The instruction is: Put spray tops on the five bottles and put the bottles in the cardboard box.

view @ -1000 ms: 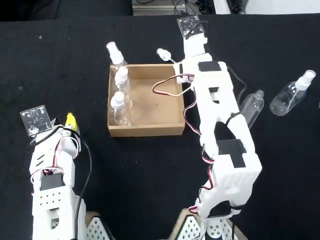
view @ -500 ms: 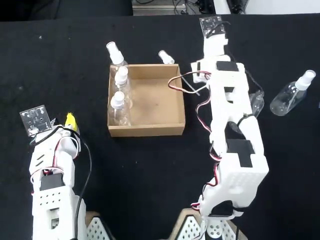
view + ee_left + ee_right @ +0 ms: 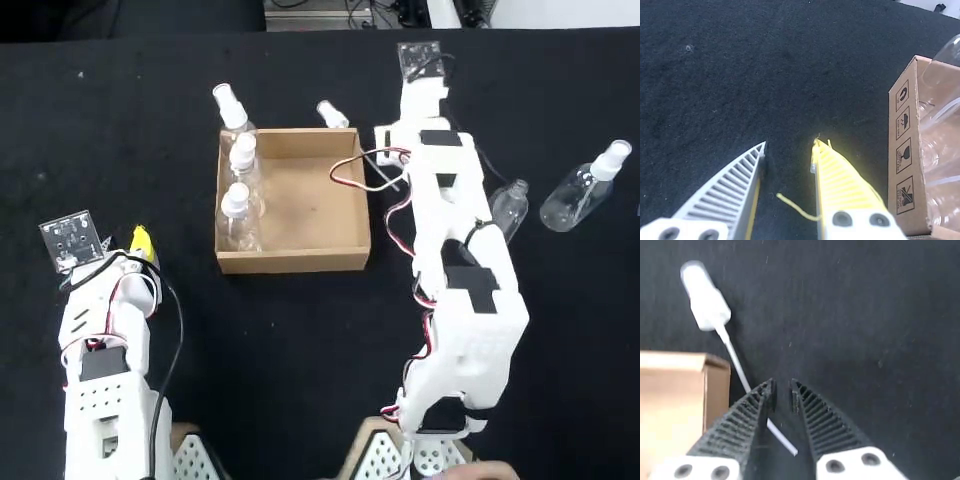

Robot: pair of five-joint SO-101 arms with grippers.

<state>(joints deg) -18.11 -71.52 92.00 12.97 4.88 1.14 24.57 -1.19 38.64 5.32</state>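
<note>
At lower left the left gripper (image 3: pixel 790 145) hung open and empty. The cardboard box (image 3: pixel 290 262) at centre held 3 capped bottles (image 3: pixel 238 222), one of them at its upper-left corner. Above the box lay the loose spray top (image 3: pixel 330 113), with the right gripper (image 3: pixel 782 385) slightly parted over its tube, gripping nothing. Rightward lay the uncapped bottle (image 3: pixel 508 205) and the far-right capped bottle (image 3: pixel 585 190), so 1 capping and 2 boxings seemingly remained.

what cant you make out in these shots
- High view: the uncapped bottle is partly behind the right arm, its lower body hidden.
- Right wrist view: the loose spray top has its tube running under one finger of the right gripper; contact cannot be told.
- Left wrist view: the bottles in the cardboard box are cut off by the picture edge, so no count.
</note>
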